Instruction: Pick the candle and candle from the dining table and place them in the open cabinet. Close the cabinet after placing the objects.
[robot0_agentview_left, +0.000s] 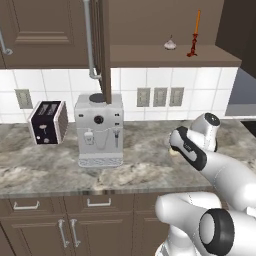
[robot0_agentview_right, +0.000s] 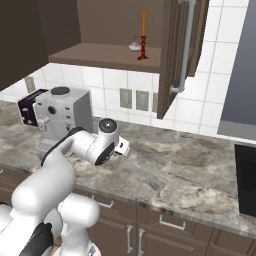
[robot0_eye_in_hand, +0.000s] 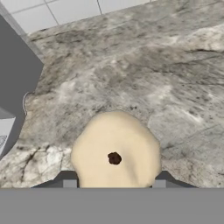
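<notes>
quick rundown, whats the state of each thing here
cabinet: door open
orange candle: upright on cabinet shelf
cream candle: held between the hand's fingers, above countertop
hand: shut on cream candle
toaster: slots empty

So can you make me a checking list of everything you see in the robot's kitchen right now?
Surface: grey-brown marbled countertop, bare where the arm works.
Job's things: orange taper candle stands upright on the open cabinet shelf; cream candle sits between the gripper's fingers, seen from above in the hand view.
Clutter: toaster and coffee machine on the countertop; a small pale item beside the taper, too small to name.
Gripper: gripper shut on the cream candle, low over the countertop.
Cables: nothing seen.
Surroundings: white tiled wall with outlets; cabinet door open; drawers below.
</notes>
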